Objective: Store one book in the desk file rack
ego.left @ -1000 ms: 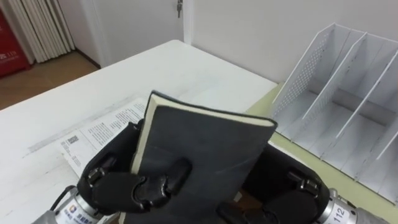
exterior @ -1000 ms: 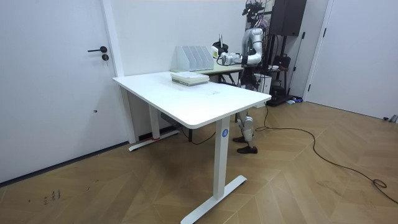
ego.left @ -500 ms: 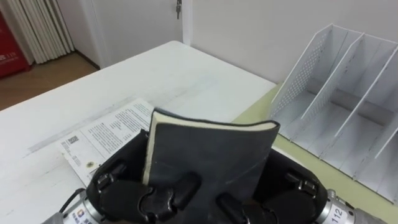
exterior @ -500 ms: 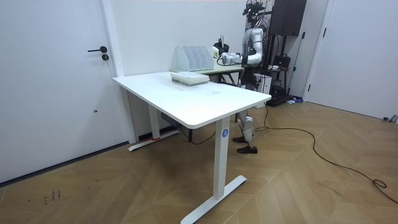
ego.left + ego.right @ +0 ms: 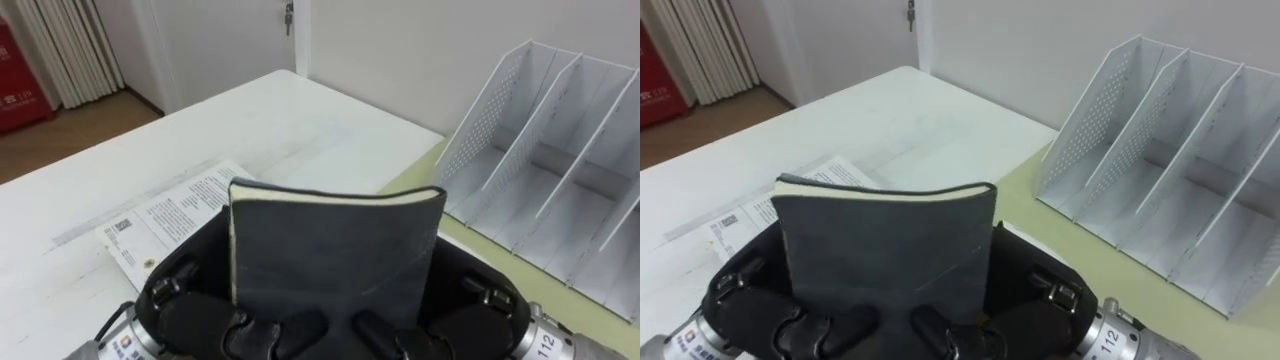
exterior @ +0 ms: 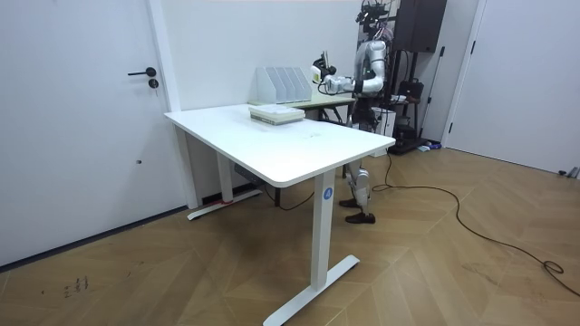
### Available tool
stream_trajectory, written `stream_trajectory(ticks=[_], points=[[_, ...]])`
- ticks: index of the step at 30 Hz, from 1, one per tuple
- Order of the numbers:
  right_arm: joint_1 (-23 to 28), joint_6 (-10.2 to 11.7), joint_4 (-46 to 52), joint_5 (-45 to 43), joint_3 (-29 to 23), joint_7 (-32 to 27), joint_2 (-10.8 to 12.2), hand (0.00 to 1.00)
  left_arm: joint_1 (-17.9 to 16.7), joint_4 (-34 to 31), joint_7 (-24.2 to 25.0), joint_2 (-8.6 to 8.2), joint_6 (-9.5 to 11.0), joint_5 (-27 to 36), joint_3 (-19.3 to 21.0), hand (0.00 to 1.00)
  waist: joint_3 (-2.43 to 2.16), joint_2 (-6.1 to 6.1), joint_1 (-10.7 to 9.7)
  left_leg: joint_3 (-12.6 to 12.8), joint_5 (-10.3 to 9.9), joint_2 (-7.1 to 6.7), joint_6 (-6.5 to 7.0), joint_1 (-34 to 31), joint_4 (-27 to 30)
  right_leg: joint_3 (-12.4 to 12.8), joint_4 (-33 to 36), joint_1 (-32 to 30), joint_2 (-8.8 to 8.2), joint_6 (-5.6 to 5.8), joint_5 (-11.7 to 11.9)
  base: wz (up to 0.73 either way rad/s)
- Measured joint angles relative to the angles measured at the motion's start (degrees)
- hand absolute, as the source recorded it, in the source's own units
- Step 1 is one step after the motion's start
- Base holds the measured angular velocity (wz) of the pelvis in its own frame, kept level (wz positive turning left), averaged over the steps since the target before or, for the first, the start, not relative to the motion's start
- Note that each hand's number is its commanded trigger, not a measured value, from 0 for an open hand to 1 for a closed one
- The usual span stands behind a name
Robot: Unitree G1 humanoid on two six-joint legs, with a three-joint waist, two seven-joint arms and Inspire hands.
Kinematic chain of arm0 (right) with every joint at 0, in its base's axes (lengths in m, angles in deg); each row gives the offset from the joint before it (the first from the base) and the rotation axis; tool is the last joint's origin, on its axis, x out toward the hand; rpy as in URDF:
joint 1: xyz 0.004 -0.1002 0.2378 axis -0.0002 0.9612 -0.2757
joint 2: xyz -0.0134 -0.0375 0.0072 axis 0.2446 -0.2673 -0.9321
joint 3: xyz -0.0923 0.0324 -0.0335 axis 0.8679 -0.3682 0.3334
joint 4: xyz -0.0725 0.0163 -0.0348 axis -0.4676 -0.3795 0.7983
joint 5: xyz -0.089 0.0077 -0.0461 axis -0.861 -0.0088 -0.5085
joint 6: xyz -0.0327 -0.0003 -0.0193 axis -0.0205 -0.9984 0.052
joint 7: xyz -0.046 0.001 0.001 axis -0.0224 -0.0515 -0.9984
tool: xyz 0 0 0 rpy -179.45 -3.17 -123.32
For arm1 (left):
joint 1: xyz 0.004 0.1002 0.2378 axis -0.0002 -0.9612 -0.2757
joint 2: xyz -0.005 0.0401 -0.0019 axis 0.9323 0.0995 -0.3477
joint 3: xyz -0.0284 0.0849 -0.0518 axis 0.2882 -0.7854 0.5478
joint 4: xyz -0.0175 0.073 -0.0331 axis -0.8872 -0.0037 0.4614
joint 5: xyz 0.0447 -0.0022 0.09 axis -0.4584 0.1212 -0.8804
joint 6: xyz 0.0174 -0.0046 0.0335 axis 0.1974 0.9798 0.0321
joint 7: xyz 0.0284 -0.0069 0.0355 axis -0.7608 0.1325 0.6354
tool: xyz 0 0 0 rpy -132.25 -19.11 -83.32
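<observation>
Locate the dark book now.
Lower centre of the eye views: the dark book stands upright, clasped between the left hand and right hand, over a printed sheet, left of the file rack.

- My left hand (image 5: 195, 308) and right hand (image 5: 470, 312) curl over the book's (image 5: 330, 245) lower part, and the 6 o'clock edge cuts off all three.
- The file rack (image 5: 540, 170) runs off at 3 o'clock.
- The book hides the printed sheet's (image 5: 165, 215) 4 o'clock end.

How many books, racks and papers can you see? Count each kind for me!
Dark grey book: 1
White perforated file rack: 1
Printed white paper: 1
Total: 3
</observation>
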Motion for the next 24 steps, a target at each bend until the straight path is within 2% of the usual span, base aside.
stream_trajectory(ticks=[12,16,24], points=[[-0.08,0.0,0.77,0.35,-0.66,-1.98,-1.32,1.0,0.06,0.84,-1.2,-0.02,0.0,0.0,-0.01,0.0,0.04,0.28,-0.19,0.05,-0.01,0.05,0.01,-0.71,0.25,-0.22,0.72,-0.93,-0.06,-0.02,-0.01,0.0],[-0.08,0.0,2.6,0.37,-2.69,-2.66,-1.32,1.0,0.05,1.23,-1.63,-0.07,-0.01,-0.05,0.06,0.0,0.03,0.23,-0.22,0.28,0.0,0.05,0.01,-0.77,0.28,-0.14,0.72,-1.01,-0.09,-0.02,-0.02,0.0],[-0.07,0.02,5.62,0.36,-6.81,-4.0,-1.33,1.0,0.02,0.91,-2.64,-0.17,-0.01,-1.35,0.69,0.0,-0.2,-0.2,-1.73,1.04,0.0,0.05,0.01,-1.69,0.5,0.14,0.66,-1.84,-0.11,-0.03,-0.02,-0.02]])
